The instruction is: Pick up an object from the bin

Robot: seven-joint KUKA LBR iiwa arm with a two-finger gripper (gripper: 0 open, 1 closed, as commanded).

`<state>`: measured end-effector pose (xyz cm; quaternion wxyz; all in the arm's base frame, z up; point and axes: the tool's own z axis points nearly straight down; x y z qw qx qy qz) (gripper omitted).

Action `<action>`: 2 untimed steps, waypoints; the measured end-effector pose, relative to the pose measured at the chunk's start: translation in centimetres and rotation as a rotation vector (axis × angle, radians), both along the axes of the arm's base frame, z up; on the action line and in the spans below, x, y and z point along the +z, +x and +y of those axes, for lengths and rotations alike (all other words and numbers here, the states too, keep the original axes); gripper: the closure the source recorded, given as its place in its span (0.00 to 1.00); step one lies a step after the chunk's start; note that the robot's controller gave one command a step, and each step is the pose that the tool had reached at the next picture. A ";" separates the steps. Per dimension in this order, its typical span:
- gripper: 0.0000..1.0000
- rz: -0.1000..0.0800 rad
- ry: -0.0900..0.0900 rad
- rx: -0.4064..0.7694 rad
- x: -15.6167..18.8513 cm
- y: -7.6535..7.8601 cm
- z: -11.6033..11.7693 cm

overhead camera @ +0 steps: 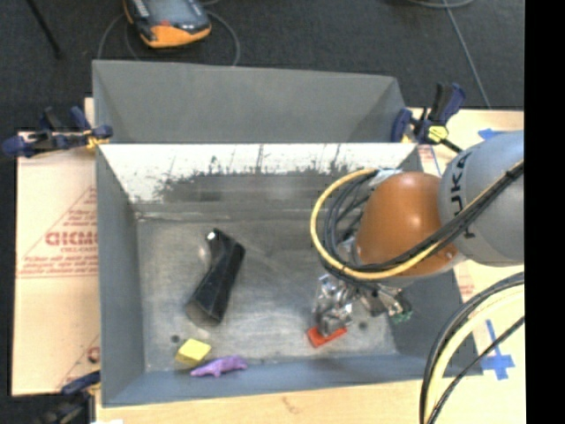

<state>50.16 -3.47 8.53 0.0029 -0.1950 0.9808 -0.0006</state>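
Saw the gripper (pixel 334 314) low in the grey bin (pixel 247 104). Could not tell if squeezed tight or let loose. Found a small red thing (pixel 324 335) right under its tip. Spotted a black block (pixel 216 281), yellow bit (pixel 193 352) and purple bit (pixel 219 367) well apart from it.

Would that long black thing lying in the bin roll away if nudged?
Probably not: the long black thing lies flat on its side and looks boxy, so it would likely slide. It looks rigid, and being far bigger than the yellow block nearby, probably heavier too.
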 end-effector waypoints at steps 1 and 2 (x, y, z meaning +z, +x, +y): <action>1.00 0.000 0.000 0.000 0.0 0.0 0.0; 1.00 0.007 0.000 0.086 3.4 -0.5 1.0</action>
